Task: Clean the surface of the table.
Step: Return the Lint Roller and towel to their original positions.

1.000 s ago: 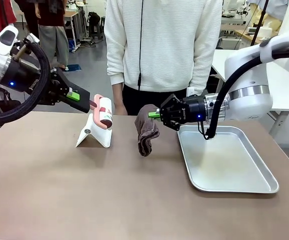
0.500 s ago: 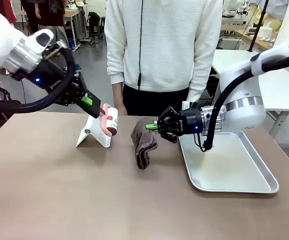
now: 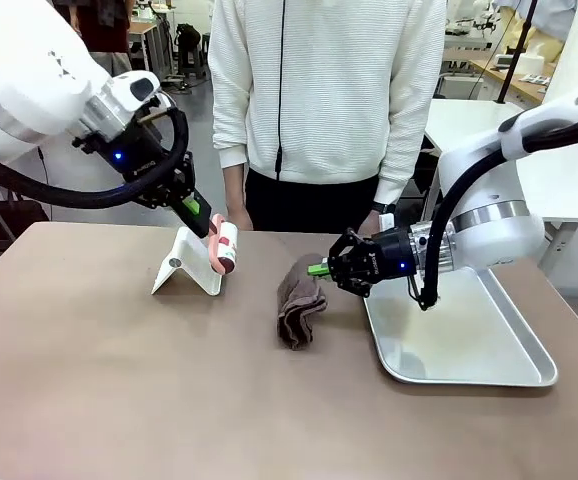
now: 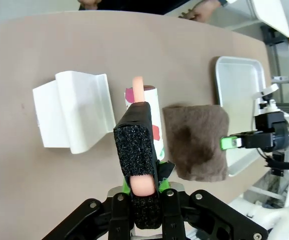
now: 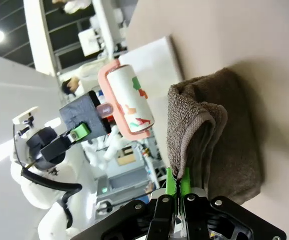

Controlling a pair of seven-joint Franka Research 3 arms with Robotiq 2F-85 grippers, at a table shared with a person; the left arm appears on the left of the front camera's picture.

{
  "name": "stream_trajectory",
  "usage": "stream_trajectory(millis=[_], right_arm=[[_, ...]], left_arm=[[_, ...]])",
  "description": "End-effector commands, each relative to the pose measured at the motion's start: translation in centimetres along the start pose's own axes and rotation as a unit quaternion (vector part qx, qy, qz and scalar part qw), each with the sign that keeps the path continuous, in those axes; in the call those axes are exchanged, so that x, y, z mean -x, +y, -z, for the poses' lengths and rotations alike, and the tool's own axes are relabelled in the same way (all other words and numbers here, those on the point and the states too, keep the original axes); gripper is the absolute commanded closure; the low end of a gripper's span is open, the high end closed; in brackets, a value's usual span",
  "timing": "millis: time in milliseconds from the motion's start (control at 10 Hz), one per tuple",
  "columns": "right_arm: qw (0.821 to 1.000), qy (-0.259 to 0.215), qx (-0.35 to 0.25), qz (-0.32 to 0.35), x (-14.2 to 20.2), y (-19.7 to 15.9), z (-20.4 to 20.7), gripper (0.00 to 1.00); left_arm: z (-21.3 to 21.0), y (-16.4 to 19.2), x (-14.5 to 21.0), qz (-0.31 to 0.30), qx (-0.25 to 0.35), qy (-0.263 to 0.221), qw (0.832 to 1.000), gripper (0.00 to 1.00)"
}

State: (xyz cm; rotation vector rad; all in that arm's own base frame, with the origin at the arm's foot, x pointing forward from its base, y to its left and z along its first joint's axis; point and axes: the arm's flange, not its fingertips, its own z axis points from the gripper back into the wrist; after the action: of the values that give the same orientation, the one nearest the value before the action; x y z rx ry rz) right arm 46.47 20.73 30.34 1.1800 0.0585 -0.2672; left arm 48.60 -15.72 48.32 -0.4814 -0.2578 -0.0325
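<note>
My left gripper (image 3: 203,222) is shut on the pink handle of a lint roller (image 3: 225,247), whose white printed roll hangs just right of a white stand (image 3: 191,268) on the taupe-brown table (image 3: 109,380). I cannot tell whether the roll touches the table. In the left wrist view the black foam pads (image 4: 134,150) clamp the handle, with the roll (image 4: 149,112) between the stand (image 4: 72,117) and a brown cloth (image 4: 197,142). My right gripper (image 3: 325,268) is shut on the upper edge of the cloth (image 3: 299,302), which lies crumpled on the table. Green fingertips (image 5: 171,181) pinch the cloth (image 5: 214,145).
A silver tray (image 3: 489,375) lies on the table's right side, under my right arm. A person in a white sweater (image 3: 329,90) stands at the far edge, hands down by the table. The near half of the table is bare.
My left arm swung in and down, carrying the lint roller right and lower, beside the stand. My right gripper lowered the cloth until it lies on the table.
</note>
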Motion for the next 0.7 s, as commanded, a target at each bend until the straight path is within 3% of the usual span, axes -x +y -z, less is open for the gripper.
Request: stream_trajectory(millis=[0, 300, 600], right_arm=[[0.998, -0.036, 0.042, 0.004, 0.1, 0.9, -0.2, 0.97], [0.996, -0.069, 0.062, 0.007, -0.5, 0.2, -0.3, 0.97], [0.995, -0.060, 0.076, 0.005, -0.8, 0.0, -0.3, 0.97]], left_arm=[[0.3, -0.6, -1.0, -0.012, -0.018, -0.011, 1.000, 0.79], [1.9, 0.3, -1.9, -0.025, -0.038, -0.003, 0.999, 0.79], [3.2, 1.3, -2.4, -0.041, -0.043, 0.012, 0.998, 0.79]])
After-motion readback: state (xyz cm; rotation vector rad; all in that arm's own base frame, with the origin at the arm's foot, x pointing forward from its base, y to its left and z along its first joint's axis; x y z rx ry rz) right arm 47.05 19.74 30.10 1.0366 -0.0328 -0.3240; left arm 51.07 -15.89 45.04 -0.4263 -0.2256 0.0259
